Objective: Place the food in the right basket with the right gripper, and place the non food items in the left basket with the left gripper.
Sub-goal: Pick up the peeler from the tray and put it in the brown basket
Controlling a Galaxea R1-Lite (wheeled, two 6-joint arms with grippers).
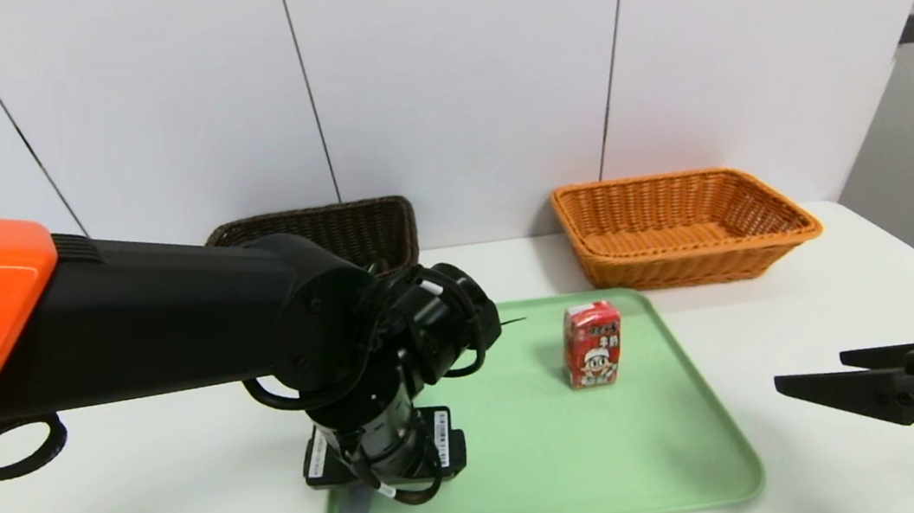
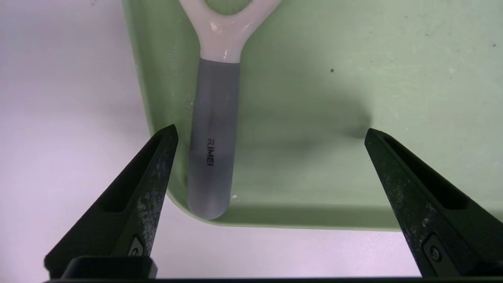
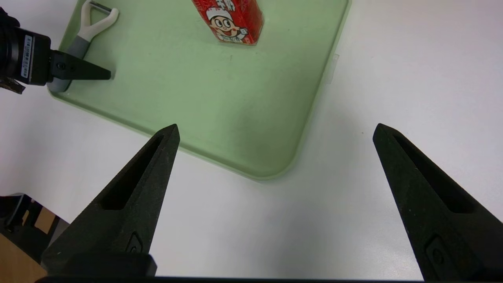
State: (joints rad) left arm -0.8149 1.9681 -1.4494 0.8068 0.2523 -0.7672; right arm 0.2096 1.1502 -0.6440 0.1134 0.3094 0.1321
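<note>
Left wrist view: my left gripper (image 2: 269, 133) hangs spread over the Y-peeler (image 2: 214, 129) at the green tray's (image 2: 314, 220) near-left corner.
My right gripper (image 3: 275, 129) waits spread off the tray's right edge; the red drink carton (image 1: 593, 343) stands mid-tray.

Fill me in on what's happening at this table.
The robot is sorting things off a green tray into two baskets. Its left gripper hangs open over the tray's near corner, above the peeler lying there, not gripping it. The red drink carton stands upright on the tray. The right gripper waits open over the table beside the tray. The orange basket looks empty; the brown basket is partly hidden.
</note>
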